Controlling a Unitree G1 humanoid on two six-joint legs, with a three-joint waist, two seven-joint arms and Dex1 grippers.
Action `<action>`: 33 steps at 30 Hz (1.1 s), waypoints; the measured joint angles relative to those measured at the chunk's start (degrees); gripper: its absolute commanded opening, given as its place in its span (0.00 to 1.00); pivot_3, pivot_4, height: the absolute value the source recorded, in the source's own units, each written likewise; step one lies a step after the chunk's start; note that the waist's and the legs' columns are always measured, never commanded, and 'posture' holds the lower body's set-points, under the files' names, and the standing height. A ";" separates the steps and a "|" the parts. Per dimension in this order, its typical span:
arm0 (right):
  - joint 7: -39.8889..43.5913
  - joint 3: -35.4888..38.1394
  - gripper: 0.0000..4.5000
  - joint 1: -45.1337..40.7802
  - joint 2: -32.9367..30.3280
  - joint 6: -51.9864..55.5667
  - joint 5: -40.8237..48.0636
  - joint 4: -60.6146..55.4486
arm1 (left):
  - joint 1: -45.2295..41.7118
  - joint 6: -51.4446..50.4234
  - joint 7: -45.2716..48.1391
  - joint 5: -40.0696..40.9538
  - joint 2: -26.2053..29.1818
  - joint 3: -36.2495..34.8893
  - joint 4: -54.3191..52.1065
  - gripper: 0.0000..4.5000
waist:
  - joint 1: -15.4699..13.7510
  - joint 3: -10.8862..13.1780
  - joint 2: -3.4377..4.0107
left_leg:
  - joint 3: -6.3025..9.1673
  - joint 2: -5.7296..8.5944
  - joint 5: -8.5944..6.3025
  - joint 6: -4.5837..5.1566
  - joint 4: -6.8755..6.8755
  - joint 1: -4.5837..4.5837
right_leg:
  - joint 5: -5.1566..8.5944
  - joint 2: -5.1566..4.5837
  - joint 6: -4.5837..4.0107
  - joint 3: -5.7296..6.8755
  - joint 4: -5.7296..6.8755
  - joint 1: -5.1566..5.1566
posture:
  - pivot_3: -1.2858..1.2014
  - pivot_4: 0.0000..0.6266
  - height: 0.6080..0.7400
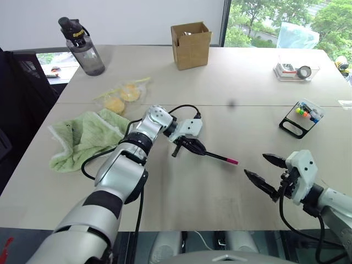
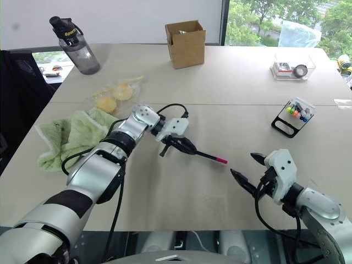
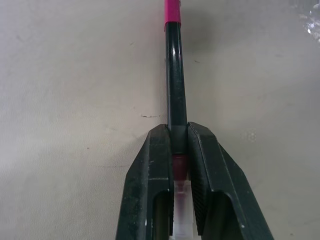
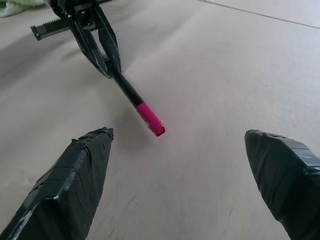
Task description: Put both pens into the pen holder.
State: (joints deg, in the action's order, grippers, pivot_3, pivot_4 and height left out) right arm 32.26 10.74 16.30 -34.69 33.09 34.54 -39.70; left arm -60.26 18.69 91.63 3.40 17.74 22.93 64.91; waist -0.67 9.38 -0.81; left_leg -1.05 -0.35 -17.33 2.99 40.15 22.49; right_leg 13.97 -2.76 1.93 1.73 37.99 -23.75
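Pen (image 1: 217, 157) mid-table (image 1: 181, 187); pen holder (image 1: 301, 118) far right; cardboard box (image 1: 191, 44) behind; cloth (image 1: 82, 137) left.

A wide, pale beige table (image 1: 181, 187) made of sections, with seams running across its top. At its far left corner stands a dark, smoky water bottle (image 1: 82, 47) with a black lid. A brown cardboard box (image 1: 191, 44), open at the top, stands near the middle of the far edge. A clear flat tray (image 1: 295, 70) sits at the far right. Nearer on the right rests a small black-framed pen holder (image 1: 301, 118), tilted, with colourful caps showing. On the left lies a crumpled green cloth (image 1: 83, 136), and just behind it a clear bag of yellow items (image 1: 122, 96).
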 measured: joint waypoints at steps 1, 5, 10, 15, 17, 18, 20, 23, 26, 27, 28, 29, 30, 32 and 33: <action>0.01 0.08 1.00 -0.20 0.20 0.21 0.55 0.01 | 0.29 -0.59 0.03 0.65 0.02 -0.03 -0.36 0.02 | -0.02 0.01 0.00 | 0.04 -0.01 0.00 0.00 0.03 0.05 | 0.00 0.00 0.00 0.01 0.00 0.00 | 0.52 0.24 1.00; -0.21 3.16 1.00 -3.50 0.92 2.15 6.30 2.56 | 4.03 -11.76 0.39 10.52 1.97 -1.38 -9.55 0.02 | 0.01 0.01 0.01 | 0.08 -0.01 -0.01 0.01 0.15 0.15 | -0.03 -0.08 0.04 -0.04 -0.01 -0.02 | 0.52 0.24 1.00; -3.17 8.52 1.00 -10.28 3.66 5.83 20.46 4.90 | 10.55 -31.72 0.52 23.35 3.43 -5.08 -25.80 0.02 | 0.01 0.02 0.05 | 0.16 -0.04 -0.01 0.02 0.16 0.14 | -0.04 -0.11 0.05 -0.11 0.03 -0.01 | 0.52 0.24 1.00; -9.47 7.82 1.00 -16.81 6.07 9.34 35.31 5.24 | 16.37 -43.65 -1.69 26.16 3.16 -7.53 -36.47 0.02 | -0.04 0.02 0.07 | 0.16 -0.04 -0.01 0.02 0.16 0.14 | -0.05 -0.10 0.04 -0.10 0.05 -0.01 | 0.52 0.24 1.00; -11.58 6.34 1.00 -18.74 7.15 9.61 37.94 6.11 | 17.28 -46.26 -3.05 26.46 2.81 -8.45 -39.30 0.02 | -0.17 0.02 0.06 | 0.15 -0.02 -0.01 0.02 0.16 0.15 | -0.05 -0.11 0.04 -0.10 0.05 0.00 | 0.52 0.24 1.00; -12.10 5.78 1.00 -19.15 7.39 9.80 38.57 6.36 | 17.33 -46.88 -3.36 26.63 2.59 -8.83 -39.80 0.02 | -0.20 0.02 0.07 | 0.14 0.00 -0.01 0.02 0.16 0.15 | -0.05 -0.12 0.04 -0.12 0.05 0.00 | 0.52 0.24 1.00; -13.35 4.52 0.91 -19.97 8.08 10.36 40.15 6.85 | 17.41 -48.34 -5.12 26.64 1.93 -9.68 -40.90 0.00 | -0.16 0.02 0.07 | 0.12 0.02 -0.01 0.02 0.17 0.15 | -0.05 -0.12 0.04 -0.14 0.03 0.00 | 0.52 0.24 1.00; -14.31 3.23 0.66 -20.28 8.10 10.45 40.92 6.94 | 17.44 -49.46 -6.48 26.52 1.26 -9.69 -41.49 0.00 | -0.11 0.02 0.07 | 0.10 0.02 -0.01 0.02 0.16 0.15 | -0.05 -0.12 0.04 -0.15 0.02 -0.01 | 0.52 0.24 1.00; -15.47 2.62 0.28 -20.27 8.15 10.43 40.96 7.64 | 17.70 -50.59 -6.69 26.90 0.87 -10.10 -42.43 0.00 | -0.07 0.02 0.07 | 0.11 0.02 -0.01 0.02 0.16 0.15 | -0.05 -0.11 0.04 -0.15 0.03 -0.01 | 0.52 0.24 1.00; -15.60 2.50 0.22 -20.27 8.21 10.42 40.96 7.85 | 17.75 -50.79 -6.70 27.10 0.78 -10.15 -42.68 0.00 | -0.07 0.02 0.07 | 0.11 0.02 -0.01 0.02 0.16 0.15 | -0.05 -0.11 0.04 -0.15 0.03 -0.01 | 0.52 0.24 1.00; -15.89 2.36 0.09 -20.27 8.38 10.38 41.01 8.15 | 17.76 -51.07 -6.85 27.12 0.69 -10.23 -43.05 0.00 | -0.08 0.02 0.07 | 0.11 0.02 -0.01 0.02 0.16 0.15 | -0.05 -0.11 0.04 -0.15 0.04 -0.01 | 0.52 0.24 1.00; -15.94 2.16 0.01 -20.40 9.05 10.14 41.80 8.14 | 17.89 -51.19 -6.87 27.15 0.69 -10.35 -43.16 0.00 | -0.05 0.02 0.08 | 0.11 0.02 -0.01 0.02 0.16 0.14 | -0.05 -0.10 0.04 -0.15 0.04 -0.01 | 0.52 0.24 1.00; -15.99 2.11 0.02 -20.40 9.20 10.07 42.00 8.15 | 17.90 -51.19 -6.90 27.10 0.66 -10.48 -43.18 0.00 | -0.06 0.01 0.07 | 0.11 0.01 -0.01 0.02 0.16 0.14 | -0.05 -0.10 0.04 -0.15 0.04 -0.01 | 0.52 0.24 1.00; -16.52 1.97 0.02 -20.40 9.32 9.83 42.29 8.18 | 17.90 -51.01 -7.03 26.90 0.57 -10.63 -43.22 0.00 | -0.06 0.02 0.08 | 0.11 0.02 -0.01 0.02 0.16 0.14 | -0.05 -0.10 0.04 -0.16 0.04 -0.01 | 0.52 0.24 1.00; -16.66 1.94 0.02 -20.40 9.32 9.74 42.35 8.18 | 17.90 -50.85 -7.05 26.66 0.48 -10.69 -43.22 0.00 | -0.06 0.02 0.08 | 0.10 0.02 -0.01 0.02 0.16 0.14 | -0.05 -0.10 0.04 -0.16 0.03 -0.01 | 0.52 0.24 1.00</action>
State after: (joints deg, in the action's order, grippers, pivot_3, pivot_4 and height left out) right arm 15.60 12.68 -4.10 -25.37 42.84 76.90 -31.52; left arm -42.36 -32.16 84.59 30.06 18.22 12.24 21.69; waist -0.73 9.39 -0.73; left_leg -0.95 -0.33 -17.34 3.02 40.31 22.63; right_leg 13.92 -2.87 1.97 1.57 38.02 -23.77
